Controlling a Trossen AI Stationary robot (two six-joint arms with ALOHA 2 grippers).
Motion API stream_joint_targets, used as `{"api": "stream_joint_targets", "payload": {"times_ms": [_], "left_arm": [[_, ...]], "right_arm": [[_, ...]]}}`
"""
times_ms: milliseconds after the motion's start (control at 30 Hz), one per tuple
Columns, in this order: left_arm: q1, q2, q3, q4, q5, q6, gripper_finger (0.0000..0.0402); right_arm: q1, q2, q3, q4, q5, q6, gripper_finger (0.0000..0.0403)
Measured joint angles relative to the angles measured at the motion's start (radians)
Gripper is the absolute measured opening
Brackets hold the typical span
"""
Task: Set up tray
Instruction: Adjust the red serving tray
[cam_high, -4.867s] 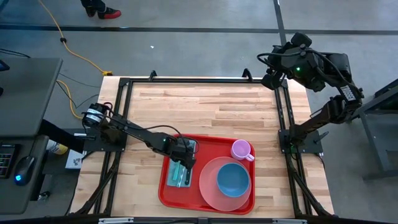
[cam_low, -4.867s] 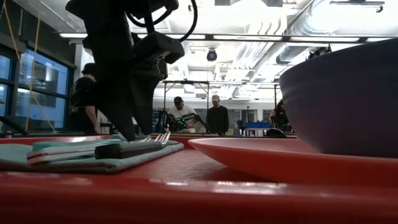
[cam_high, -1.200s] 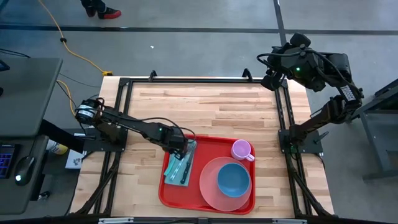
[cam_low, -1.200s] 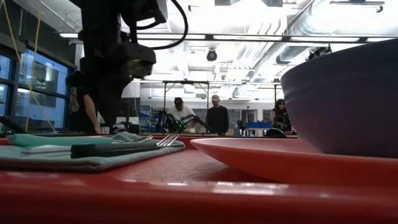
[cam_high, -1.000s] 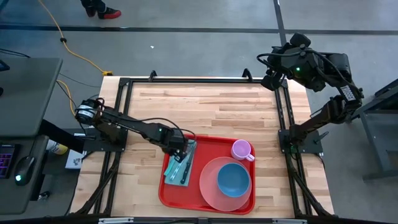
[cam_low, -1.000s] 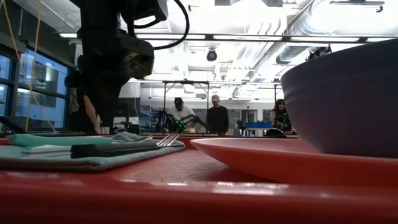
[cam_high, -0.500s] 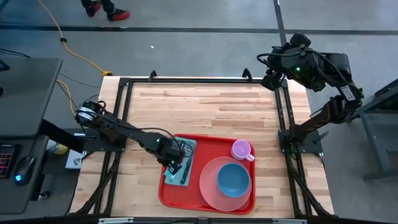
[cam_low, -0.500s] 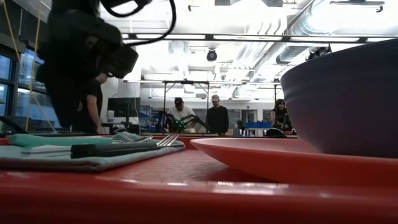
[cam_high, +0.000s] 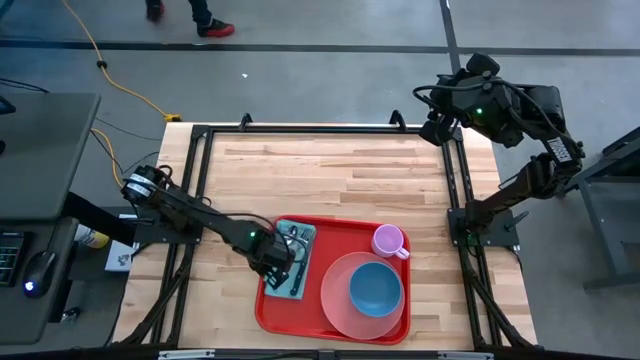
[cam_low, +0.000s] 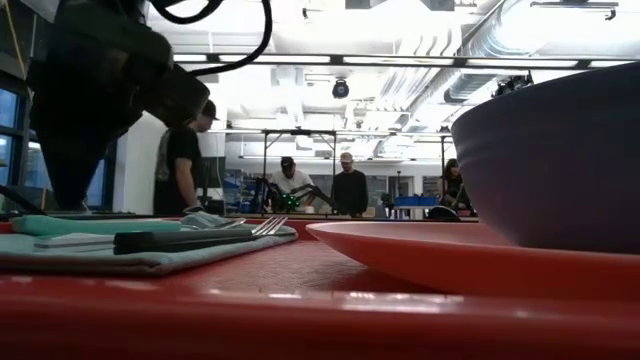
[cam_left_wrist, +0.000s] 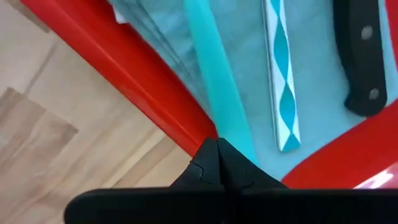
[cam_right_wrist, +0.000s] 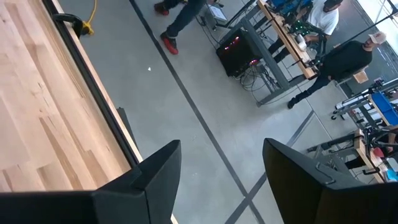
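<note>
The red tray (cam_high: 285, 312) lies at the table's near edge, about midway between left and right. On its left part lies a teal napkin (cam_high: 301, 238) with cutlery on it: a teal handle (cam_left_wrist: 214, 93), a patterned handle (cam_left_wrist: 280, 87), a black knife handle (cam_left_wrist: 364, 56) and a fork (cam_low: 265, 225). My left gripper (cam_high: 274, 262) is shut at the tray's left rim (cam_left_wrist: 143, 93), over the napkin's near left part. My right gripper (cam_high: 437, 125) stands open, high beyond the table's far right corner, with nothing between its fingers (cam_right_wrist: 155, 171). My left gripper (cam_left_wrist: 219, 158) points down with its shut fingertips over the near end of the teal handle, just inside the tray's left rim. Whether they touch the handle or the napkin, I cannot tell.
A salmon-pink plate (cam_high: 335, 300) with a blue bowl (cam_high: 375, 287) in it fills the tray's right part, and a pink cup (cam_high: 388, 241) stands at its far right corner. The table's far half (cam_high: 340, 170) is bare wood. People stand in the room behind.
My left gripper has moved from the napkin's far end left and a little toward the table's near edge, across the napkin, reaching the tray's left rim. The napkin lies as before, but the cutlery has shifted on it.
</note>
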Motion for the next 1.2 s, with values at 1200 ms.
{"api": "stream_joint_targets", "payload": {"times_ms": [1200], "left_arm": [[-0.026,0.054,0.002,0.106,0.052,0.002,0.0017]], "right_arm": [[0.0,0.0,0.0,0.006,-0.02,0.0,0.0206]]}}
